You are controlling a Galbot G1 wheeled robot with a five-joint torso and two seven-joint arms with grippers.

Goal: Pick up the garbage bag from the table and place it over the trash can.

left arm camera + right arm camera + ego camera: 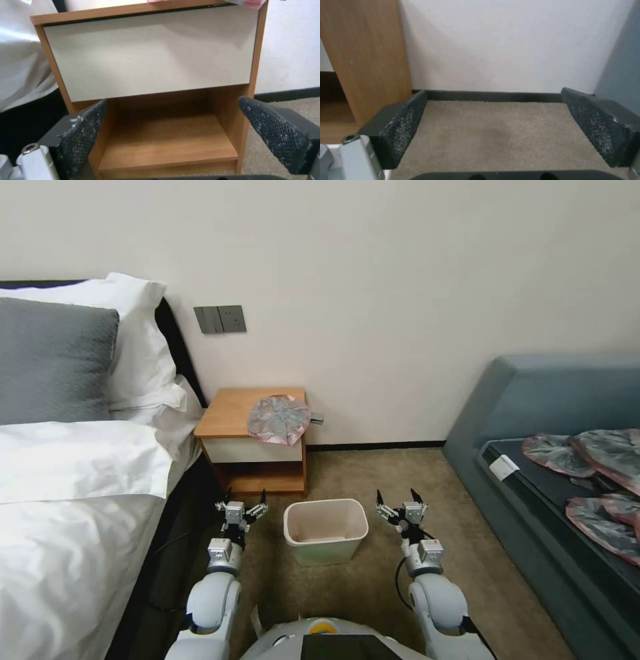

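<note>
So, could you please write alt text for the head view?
A grey garbage bag lies on the table between bed and wall; an unlined trash can stands on carpet before it. The left gripper and right gripper flank the can, jaws open.

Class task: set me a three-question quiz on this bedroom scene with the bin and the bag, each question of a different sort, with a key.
1. True or false: the garbage bag already covers the trash can.
2. Multiple choice: where does the garbage bag lie? A) on the carpet B) on the table C) inside the trash can
3. Fill in: the left pincer and the right pincer hover low on either side of the trash can, both with fingers ____.

Key: 1 false; the trash can is bare. 2 B. 3 open, as both wrist views show.
</note>
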